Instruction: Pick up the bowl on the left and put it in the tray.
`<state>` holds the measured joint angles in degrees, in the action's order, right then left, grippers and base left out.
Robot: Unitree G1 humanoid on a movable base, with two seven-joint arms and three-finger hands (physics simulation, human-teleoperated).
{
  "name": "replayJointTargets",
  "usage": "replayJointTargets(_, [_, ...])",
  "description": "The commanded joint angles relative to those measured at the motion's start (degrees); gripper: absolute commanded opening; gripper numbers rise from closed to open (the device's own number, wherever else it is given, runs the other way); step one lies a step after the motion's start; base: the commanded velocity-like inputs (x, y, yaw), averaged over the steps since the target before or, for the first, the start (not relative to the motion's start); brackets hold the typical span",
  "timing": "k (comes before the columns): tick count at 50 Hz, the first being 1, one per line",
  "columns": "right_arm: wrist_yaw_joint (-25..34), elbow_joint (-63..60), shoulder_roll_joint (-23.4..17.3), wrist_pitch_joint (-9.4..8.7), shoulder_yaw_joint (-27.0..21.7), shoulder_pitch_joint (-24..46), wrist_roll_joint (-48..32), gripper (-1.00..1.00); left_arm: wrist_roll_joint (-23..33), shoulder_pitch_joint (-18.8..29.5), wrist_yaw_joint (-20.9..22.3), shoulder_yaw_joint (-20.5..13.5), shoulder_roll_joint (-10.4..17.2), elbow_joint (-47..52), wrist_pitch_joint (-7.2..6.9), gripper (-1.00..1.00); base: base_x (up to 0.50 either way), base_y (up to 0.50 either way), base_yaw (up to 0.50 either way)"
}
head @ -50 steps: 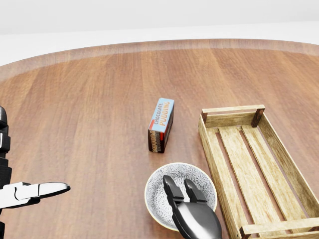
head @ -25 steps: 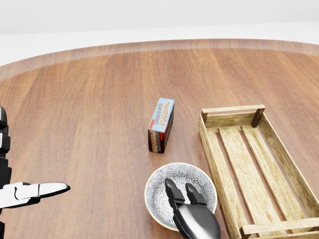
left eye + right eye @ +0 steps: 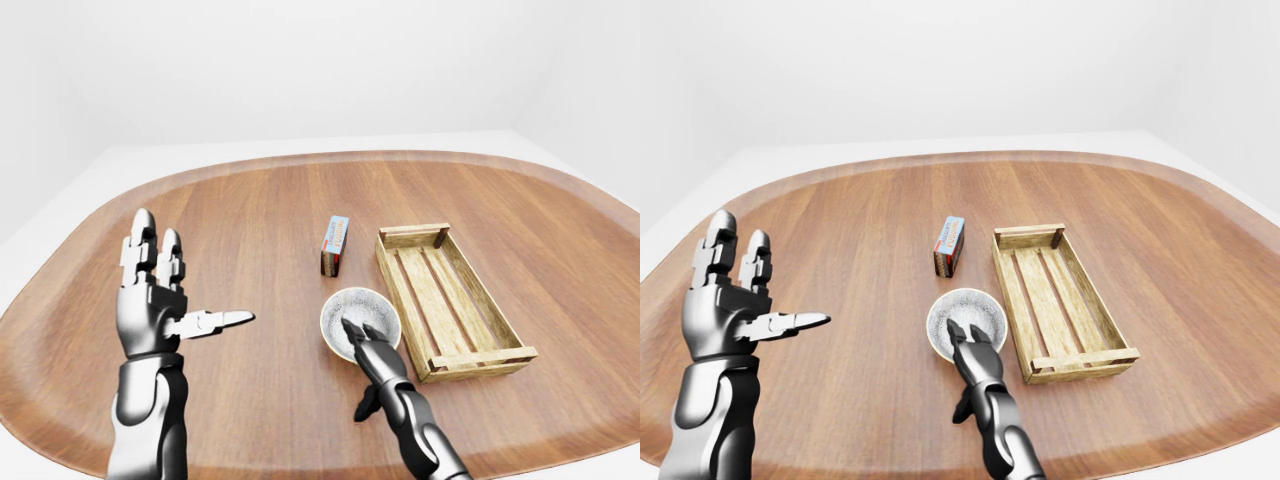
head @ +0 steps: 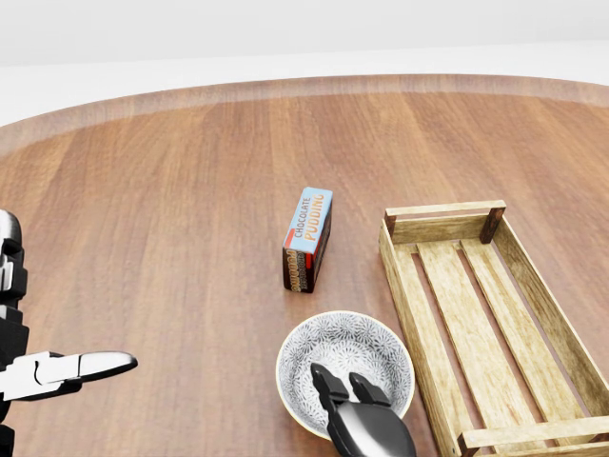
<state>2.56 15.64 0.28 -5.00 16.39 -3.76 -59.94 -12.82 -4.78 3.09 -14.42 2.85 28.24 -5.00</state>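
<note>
The grey patterned bowl (image 4: pixel 344 354) sits on the wooden table just left of the slatted wooden tray (image 4: pixel 403 295), which holds nothing. My right hand (image 4: pixel 339 379) comes up from the bottom edge of the head view. Two of its fingers reach over the bowl's near rim into the bowl. In the left-eye view its thumb (image 3: pixel 363 407) hangs outside and below the rim, so the hand stands open about the rim. My left hand (image 3: pixel 165 295) is raised at the left, open, fingers up and thumb pointing right, far from the bowl.
A chocolate pudding box (image 4: pixel 308 238) stands on its edge just above the bowl in the head view. The round table (image 4: pixel 171 209) stretches wide to the left and top, with its curved edge near the top.
My right hand has drawn back toward the bottom of the head view, its fingertips now nearer the bowl's near rim. The left hand has shifted slightly. The bowl has not moved.
</note>
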Motion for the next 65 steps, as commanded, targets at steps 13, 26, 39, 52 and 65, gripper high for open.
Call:
replayJointTargets(13, [0.31, 1.93, 0.72, 0.00, 1.77, -0.34, 0.75, -1.00, 0.69, 1.05, 0.11, 1.76, -0.21, -7.08, 0.00, 1.00, 0.00, 0.00, 0.00])
replayJointTargets(26, [1.09, -1.31, 0.46, 0.00, 3.60, -2.16, 0.89, -1.00, 0.68, 1.18, 0.13, 1.46, -0.27, -6.87, 0.00, 1.00, 0.00, 0.00, 0.00])
replayJointTargets(39, [4.72, -7.51, 0.32, 0.00, 3.97, -2.01, 0.08, -1.00, 0.76, 1.08, -0.02, 1.88, -0.34, -6.39, 0.00, 1.00, 0.00, 0.00, 0.00])
replayJointTargets(52, [12.82, -21.32, 0.52, 0.00, 4.24, -1.25, -2.60, -1.00, 0.71, 1.31, -0.40, 2.10, -0.22, -4.84, 0.00, 1.00, 0.00, 0.00, 0.00])
replayJointTargets(65, [19.43, -29.82, 0.64, 0.00, 1.35, 0.81, -3.56, -1.00, 0.31, 1.26, -0.29, 1.38, -0.19, -4.14, 0.00, 1.00, 0.00, 0.00, 0.00])
